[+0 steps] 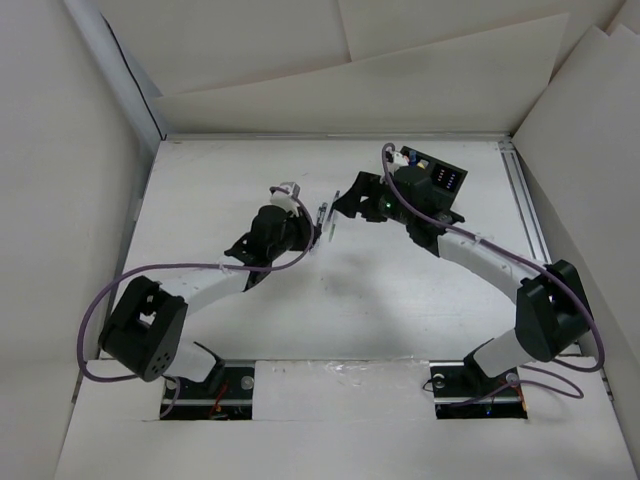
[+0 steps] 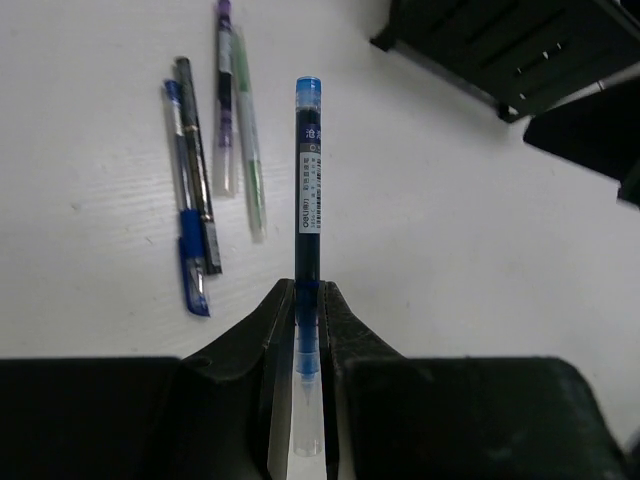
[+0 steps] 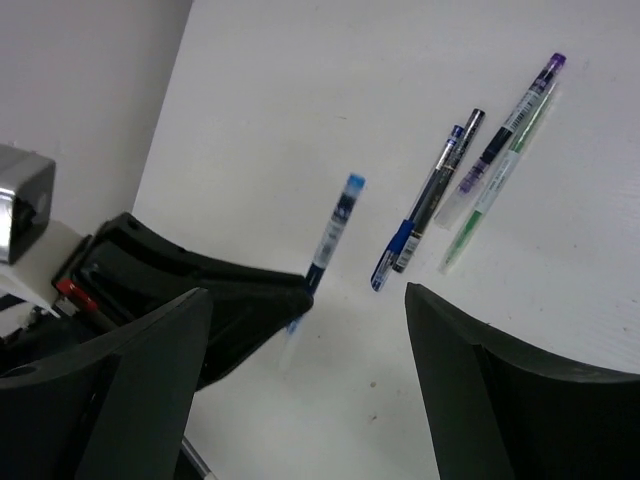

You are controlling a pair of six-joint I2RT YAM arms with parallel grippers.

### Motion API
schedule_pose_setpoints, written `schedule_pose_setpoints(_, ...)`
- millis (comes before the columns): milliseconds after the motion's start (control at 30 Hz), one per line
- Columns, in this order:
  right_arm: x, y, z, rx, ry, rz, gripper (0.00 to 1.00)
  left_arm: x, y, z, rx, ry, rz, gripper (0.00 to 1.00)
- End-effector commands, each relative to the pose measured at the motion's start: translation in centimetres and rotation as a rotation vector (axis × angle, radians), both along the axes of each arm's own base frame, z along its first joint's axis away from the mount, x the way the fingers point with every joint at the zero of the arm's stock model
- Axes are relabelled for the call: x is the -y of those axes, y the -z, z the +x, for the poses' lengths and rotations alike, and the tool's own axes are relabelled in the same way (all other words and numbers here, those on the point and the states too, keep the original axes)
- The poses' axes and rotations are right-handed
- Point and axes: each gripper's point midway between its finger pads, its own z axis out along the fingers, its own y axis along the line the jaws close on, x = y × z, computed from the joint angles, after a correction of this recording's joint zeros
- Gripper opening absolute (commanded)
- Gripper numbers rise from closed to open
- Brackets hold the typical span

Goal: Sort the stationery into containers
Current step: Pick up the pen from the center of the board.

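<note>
Left wrist view: the left gripper (image 2: 308, 295) pinches a blue-capped pen (image 2: 308, 170) by its lower end, out over the white table (image 2: 450, 260). A blue pen (image 2: 186, 215), dark pen (image 2: 198, 165), purple-capped pen (image 2: 224, 100) and green pen (image 2: 250, 145) lie alongside. The black box (image 2: 500, 45) sits upper right. The right gripper (image 3: 308, 292) stands spread wide, holding nothing.

Both arms bend inward toward the table's middle. The left gripper (image 2: 308, 300) pinches a blue pen (image 2: 308, 170); the right gripper (image 3: 308, 300) has its jaws wide apart.
</note>
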Motion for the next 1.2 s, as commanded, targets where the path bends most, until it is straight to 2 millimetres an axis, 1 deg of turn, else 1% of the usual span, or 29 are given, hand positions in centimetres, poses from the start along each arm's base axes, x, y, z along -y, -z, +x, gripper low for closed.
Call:
schedule_pose_setpoints(0, -1.5, -3.8, 0.1, 0.08, -0.039, 0.074, 0.84, 2.4, -4.5, -2.1, 0.106, 0.172, -0.153, 0.0)
schedule_pose_setpoints(33, -1.7, -3.9, 0.4, 0.086, -0.039, 0.078, 0.86, 2.8, -5.0, -2.6, 0.125, 0.204, -0.173, 0.0)
schedule_pose_setpoints(67, -1.9, -3.5, 0.3, 0.077, -0.049, 0.076, 0.86, 2.8, -5.3, -2.9, 0.138, 0.218, -0.184, 0.0)
schedule_pose_setpoints(100, -2.0, -2.8, 0.5, 0.056, -0.046, 0.074, 0.86, 2.7, -5.3, -3.4, 0.15, 0.234, -0.184, 0.0)
schedule_pose_setpoints(133, -2.1, -3.2, 0.6, 0.064, -0.046, 0.078, 0.86, 2.7, -5.6, -3.5, 0.158, 0.235, -0.188, 0.0)
schedule_pose_setpoints(167, -2.3, -2.6, 0.6, 0.043, -0.052, 0.079, 0.84, 2.7, -5.8, -3.9, 0.172, 0.252, -0.19, 0.0)
schedule_pose_setpoints(200, -2.2, -2.5, 0.7, 0.044, -0.043, 0.077, 0.84, 2.7, -5.5, -4.2, 0.172, 0.263, -0.193, 0.0)
schedule_pose_setpoints(233, -2.3, -2.1, 0.8, 0.029, -0.04, 0.079, 0.84, 2.7, -5.7, -4.3, 0.183, 0.263, -0.198, 0.0)
schedule_pose_setpoints(267, -2.1, -1.7, 0.9, 0.023, -0.03, 0.072, 0.83, 2.7, -6.2, -4.6, 0.2, 0.274, -0.209, 0.0)
schedule_pose_setpoints(333, -1.9, -1.2, 0.9, 0.01, -0.016, 0.069, 0.79, 2.8, -6.4, -4.8, 0.207, 0.287, -0.216, 0.0)
schedule_pose_setpoints(367, -1.9, -1.2, 0.9, 0.01, -0.016, 0.069, 0.74, 3.0, -6.7, -4.9, 0.214, 0.302, -0.223, 0.0)
schedule_pose_setpoints(433, -2.0, -0.8, 0.9, 0.002, -0.016, 0.065, 0.69, 3.1, -6.9, -5.1, 0.221, 0.316, -0.229, 0.0)
schedule_pose_setpoints(467, -2.1, -1.0, 0.9, 0.008, -0.026, 0.072, 0.61, 3.2, -6.9, -5.3, 0.219, 0.327, -0.231, 0.0)
schedule_pose_setpoints(567, -2.2, -1.2, 1.0, 0.011, -0.024, 0.084, 0.47, 3.4, -7.1, -5.4, 0.226, 0.338, -0.237, 0.0)
schedule_pose_setpoints(600, -2.3, -1.3, 0.8, 0.008, -0.035, 0.087, 0.36, 3.4, -7.1, -5.4, 0.226, 0.338, -0.237, 0.0)
schedule_pose_setpoints(667, -2.3, -1.3, 0.8, 0.008, -0.035, 0.087, 0.26, 3.3, -7.1, -5.4, 0.232, 0.34, -0.23, 0.0)
schedule_pose_setpoints(700, -2.4, -1.3, 0.6, 0.007, -0.044, 0.089, 0.16, 3.4, -6.7, -5.3, 0.223, 0.339, -0.226, 0.0)
schedule_pose_setpoints(733, -2.5, -0.9, 0.7, -0.001, -0.044, 0.085, 0.12, 3.4, -6.7, -5.3, 0.222, 0.339, -0.226, 0.0)
schedule_pose_setpoints(767, -2.6, -0.9, 0.6, -0.009, -0.049, 0.093, 0.07, 3.4, -6.7, -5.3, 0.222, 0.339, -0.226, 0.0)
schedule_pose_setpoints(800, -2.6, -0.9, 0.6, -0.009, -0.049, 0.093, 0.0, 3.4, -6.3, -5.1, 0.215, 0.33, -0.221, 0.02)
schedule_pose_setpoints(867, -2.5, -0.9, 0.8, -0.007, -0.036, 0.09, 0.0, 3.4, -6.3, -5.1, 0.215, 0.33, -0.221, 0.14)
schedule_pose_setpoints(933, -1.7, -0.9, 1.2, -0.002, -0.01, 0.087, 0.0, 3.3, -6.3, -4.9, 0.217, 0.321, -0.219, 0.27)
schedule_pose_setpoints(967, -1.1, -1.4, 1.6, 0.01, 0.012, 0.089, 0.0, 3.1, -6.8, -4.8, 0.229, 0.31, -0.222, 0.37)
schedule_pose_setpoints(1000, 0.0, -1.8, 2.3, 0.019, 0.039, 0.093, 0.0, 3.0, -6.8, -4.7, 0.231, 0.3, -0.22, 0.41)
schedule_pose_setpoints(1033, 1.0, -2.7, 2.8, 0.04, 0.07, 0.099, 0.0, 3.0, -7.2, -4.8, 0.242, 0.301, -0.225, 0.44)
schedule_pose_setpoints(1067, 1.8, -3.1, 3.2, 0.049, 0.09, 0.103, 0.0, 2.6, -7.6, -4.4, 0.256, 0.27, -0.223, 0.46)
schedule_pose_setpoints(1100, 4.1, -3.3, 4.5, 0.054, 0.16, 0.095, 0.0, 2.3, -7.2, -4.3, 0.25, 0.255, -0.217, 0.46)
schedule_pose_setpoints(1133, 5.6, -4.6, 5.1, 0.078, 0.206, 0.099, 0.0, 2.1, -7.2, -4.2, 0.249, 0.236, -0.212, 0.46)
schedule_pose_setpoints(1167, 7.3, -4.4, 5.5, 0.076, 0.256, 0.07, 0.0, 1.8, -7.0, -3.9, 0.241, 0.212, -0.202, 0.46)
